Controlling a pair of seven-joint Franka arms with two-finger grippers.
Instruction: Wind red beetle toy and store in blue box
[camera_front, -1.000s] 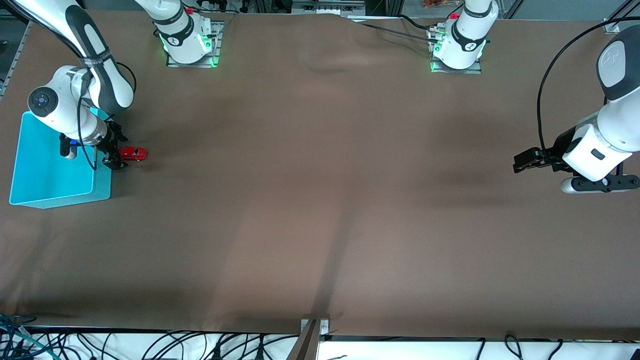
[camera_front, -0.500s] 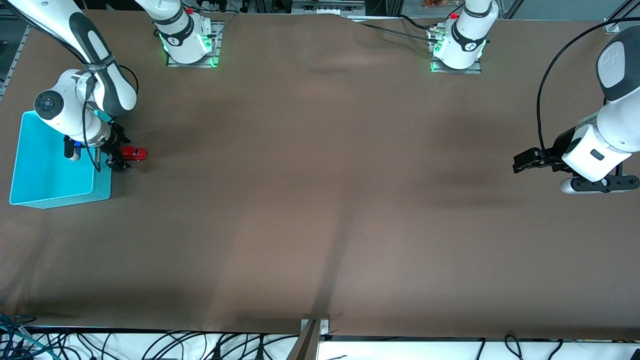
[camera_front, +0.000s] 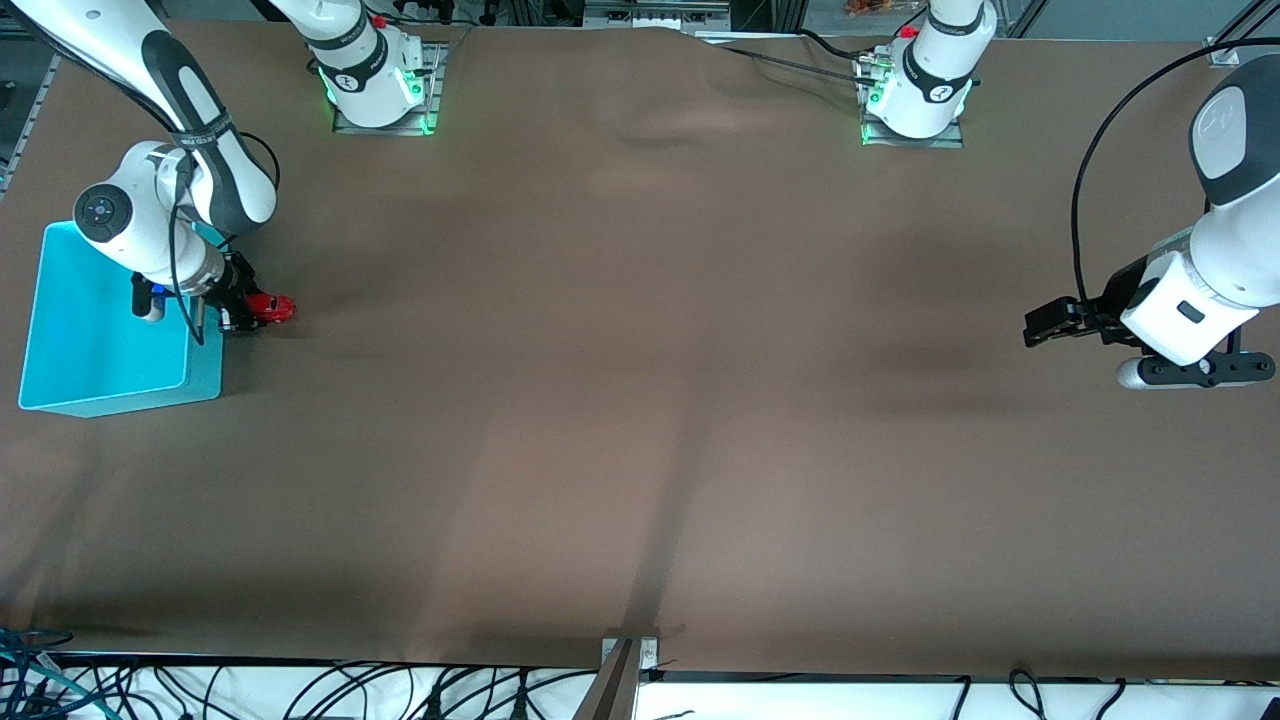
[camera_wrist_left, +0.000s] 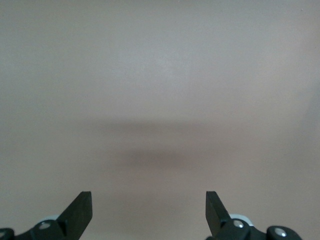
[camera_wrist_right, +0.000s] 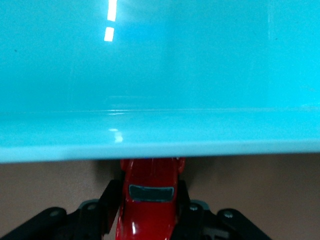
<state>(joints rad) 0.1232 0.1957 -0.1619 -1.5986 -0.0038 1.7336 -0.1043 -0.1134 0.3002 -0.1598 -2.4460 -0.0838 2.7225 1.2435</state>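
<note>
Item 1. Red beetle toy: small glossy red car with dark windows, on the brown tabletop at the right arm's end, just beside the outer wall of the blue box. In the right wrist view the toy sits between the black fingers, its nose pointing at the box wall and close under the rim.

Item 2. Blue box: open cyan bin, no lid, at the right arm's end of the tabletop. Its wall and rim fill most of the right wrist view.

Item 3. Right gripper: low at the tabletop beside the box, fingers clenched on the red beetle toy from both sides.

Item 4. Left gripper: over bare tabletop at the left arm's end, well apart from toy and box; the arm waits. Fingers released, spread wide, nothing between them.
</note>
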